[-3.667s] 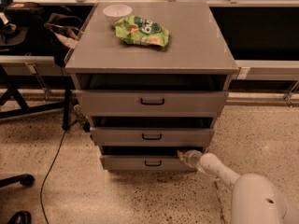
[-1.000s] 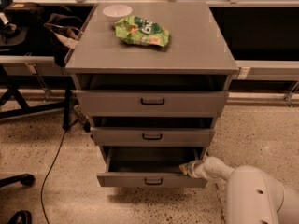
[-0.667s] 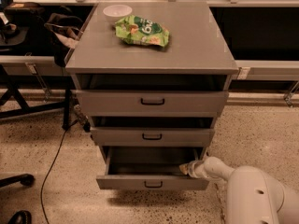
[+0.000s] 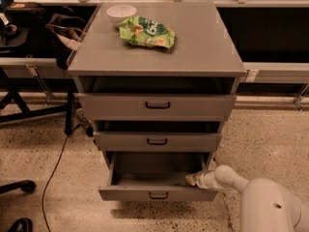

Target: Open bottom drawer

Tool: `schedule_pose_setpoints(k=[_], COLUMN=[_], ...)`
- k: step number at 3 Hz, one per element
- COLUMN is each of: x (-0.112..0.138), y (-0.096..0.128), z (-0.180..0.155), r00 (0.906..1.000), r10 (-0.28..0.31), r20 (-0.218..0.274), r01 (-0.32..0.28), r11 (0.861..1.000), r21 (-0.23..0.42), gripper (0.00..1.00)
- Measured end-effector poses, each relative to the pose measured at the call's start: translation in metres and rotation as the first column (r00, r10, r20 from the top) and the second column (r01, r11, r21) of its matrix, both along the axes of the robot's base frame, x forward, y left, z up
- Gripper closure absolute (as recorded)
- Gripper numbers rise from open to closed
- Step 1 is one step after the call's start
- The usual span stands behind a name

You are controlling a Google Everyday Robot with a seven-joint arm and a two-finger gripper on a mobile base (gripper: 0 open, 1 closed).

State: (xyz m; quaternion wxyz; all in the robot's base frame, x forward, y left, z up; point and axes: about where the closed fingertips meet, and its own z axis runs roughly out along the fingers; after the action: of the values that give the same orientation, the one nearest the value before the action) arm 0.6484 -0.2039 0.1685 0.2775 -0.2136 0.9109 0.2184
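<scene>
The bottom drawer (image 4: 157, 193) is the lowest grey front of the cabinet, with a small black loop handle (image 4: 158, 195). It stands pulled out well past the two drawers above, and its inside shows. My gripper (image 4: 192, 179) reaches in from the lower right, at the drawer's right inner corner just behind the front panel. My white arm (image 4: 231, 178) trails off to the bottom right.
The middle drawer (image 4: 157, 141) and top drawer (image 4: 157, 105) stand slightly out. A green chip bag (image 4: 146, 32) and a white bowl (image 4: 121, 11) lie on the cabinet top (image 4: 203, 47). A black cable (image 4: 55, 166) runs on the floor at left, near chair legs (image 4: 17, 185).
The bottom drawer slid outward from nearly shut to well open, my gripper moving with its right end. In the last second it came out only a little further.
</scene>
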Motion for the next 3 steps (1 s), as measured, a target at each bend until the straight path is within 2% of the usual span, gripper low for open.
schedule_pose_setpoints(k=[1,3], x=[-0.013,-0.037], y=[0.013,0.017], z=[-0.015,-0.027], r00=[0.9935,0.9848], r10=[0.108,0.16], r20=[-0.036,-0.067], r01=[-0.108,-0.158], r11=[0.994,0.987], r21=[-0.005,0.028], gripper=[1.0,1.0])
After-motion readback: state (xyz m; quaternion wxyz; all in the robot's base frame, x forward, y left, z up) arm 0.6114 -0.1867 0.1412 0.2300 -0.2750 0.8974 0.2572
